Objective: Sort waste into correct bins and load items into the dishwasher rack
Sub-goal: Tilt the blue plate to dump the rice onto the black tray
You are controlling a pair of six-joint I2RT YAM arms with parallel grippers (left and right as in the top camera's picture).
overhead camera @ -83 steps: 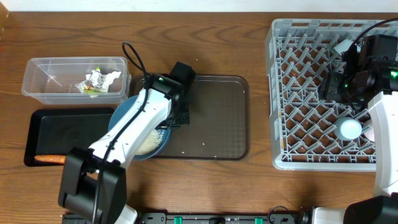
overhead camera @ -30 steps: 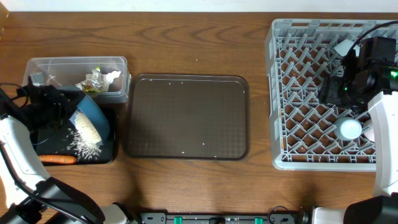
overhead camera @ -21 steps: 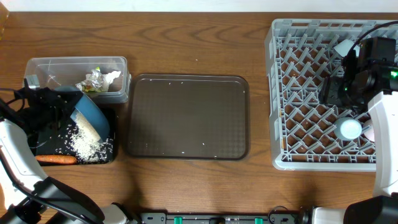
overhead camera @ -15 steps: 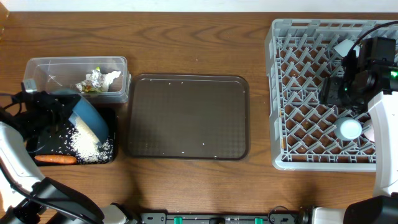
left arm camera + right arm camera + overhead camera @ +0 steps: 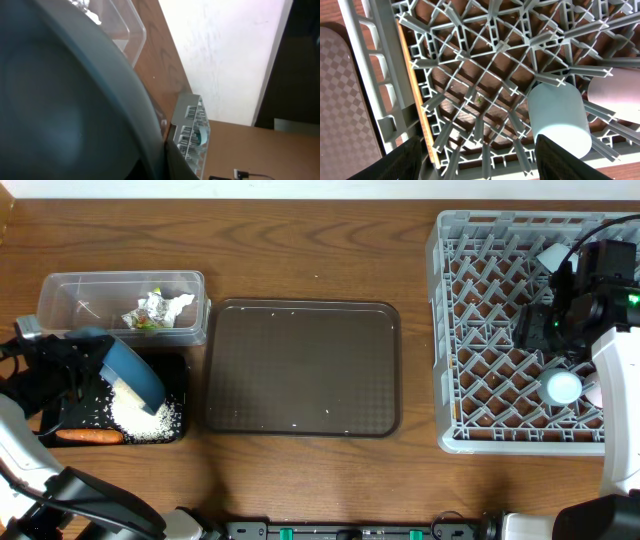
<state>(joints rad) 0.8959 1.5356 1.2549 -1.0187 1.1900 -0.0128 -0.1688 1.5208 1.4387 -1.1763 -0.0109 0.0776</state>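
While the left pincer [image 5: 92,360] is clamped on the rim of the dark blue plate [image 5: 133,372], it holds the plate steeply tilted over the shallow black tray [image 5: 177,376], with the plate's lower edge pointing away from the pincer and down toward the tray floor. In the left wrist view the plate's hollow inside fills most of the frame, and the fingertips show at the bottom edge there. Just under and past the plate's low edge, a heap of white rice [image 5: 143,418] lies on the tray, with loose grains scattered around it. The small orange carrot [image 5: 90,436] lies on the same tray, below the pincer and on the near side of the rice. Beyond the pincer, touching the tray's far edge, stands the clear tub [image 5: 75,292], with crumpled foil and wrapper scraps [image 5: 157,310] in the end farther from the pincer. The brown serving tray [image 5: 300,370] rests on the surface [image 5: 300,235] well to the pincer's far side, past the black tray.

The right pincer [image 5: 485,159] hangs over the grey dishwasher rack [image 5: 480,330] with its jaws spread wide and nothing between them. Just beside its one finger, the light blue cup [image 5: 560,117] stands among the pegs, and the pinkish-white cup [image 5: 616,95] lies next to it, farther from the pincer.
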